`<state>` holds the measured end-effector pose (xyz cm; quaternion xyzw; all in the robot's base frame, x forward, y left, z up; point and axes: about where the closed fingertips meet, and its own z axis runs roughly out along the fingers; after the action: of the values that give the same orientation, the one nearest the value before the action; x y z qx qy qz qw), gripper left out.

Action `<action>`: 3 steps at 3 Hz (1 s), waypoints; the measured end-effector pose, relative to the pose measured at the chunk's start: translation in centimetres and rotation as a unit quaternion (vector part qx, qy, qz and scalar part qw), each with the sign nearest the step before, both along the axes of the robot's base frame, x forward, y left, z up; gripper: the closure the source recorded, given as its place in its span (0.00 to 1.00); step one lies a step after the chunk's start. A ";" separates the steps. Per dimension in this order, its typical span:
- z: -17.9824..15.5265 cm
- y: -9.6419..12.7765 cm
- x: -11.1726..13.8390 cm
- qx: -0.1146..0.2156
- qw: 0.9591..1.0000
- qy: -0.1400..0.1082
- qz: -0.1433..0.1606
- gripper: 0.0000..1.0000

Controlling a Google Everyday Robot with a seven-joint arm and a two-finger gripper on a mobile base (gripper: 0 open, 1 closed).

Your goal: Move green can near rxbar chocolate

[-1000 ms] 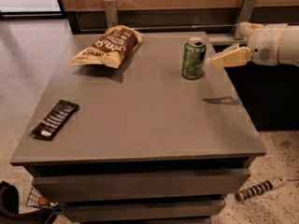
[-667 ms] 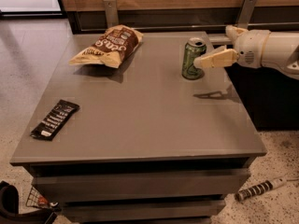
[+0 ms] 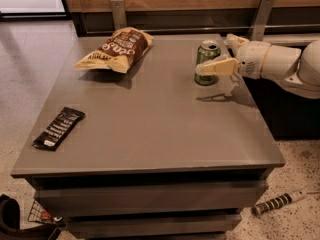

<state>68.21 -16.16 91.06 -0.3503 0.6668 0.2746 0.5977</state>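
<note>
The green can (image 3: 205, 54) stands upright on the grey table (image 3: 150, 119), at the back right. My gripper (image 3: 213, 54) reaches in from the right at can height and is open. Its near finger (image 3: 217, 67) crosses in front of the can's lower half, and the far finger (image 3: 234, 39) sits behind and to the right of the can. The rxbar chocolate (image 3: 59, 128), a flat black wrapper with white lettering, lies near the table's front left edge, far from the can.
A crinkled brown-and-tan chip bag (image 3: 116, 49) lies at the back left of the table. A wooden wall with metal brackets (image 3: 118, 11) runs behind. A striped tool (image 3: 277, 202) lies on the floor at the lower right.
My gripper has moved left toward the green can; its near finger now overlaps the can's front. The can, bar and bag have not moved.
</note>
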 end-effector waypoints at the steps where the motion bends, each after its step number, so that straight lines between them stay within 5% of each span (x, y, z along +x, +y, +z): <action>1: -0.8 1.2 0.1 0.016 1.000 -0.009 0.008 0.00; 3: -0.7 1.8 0.2 0.016 1.000 -0.009 0.013 0.39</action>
<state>68.37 -14.36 90.35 -0.3517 0.6522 0.2901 0.6056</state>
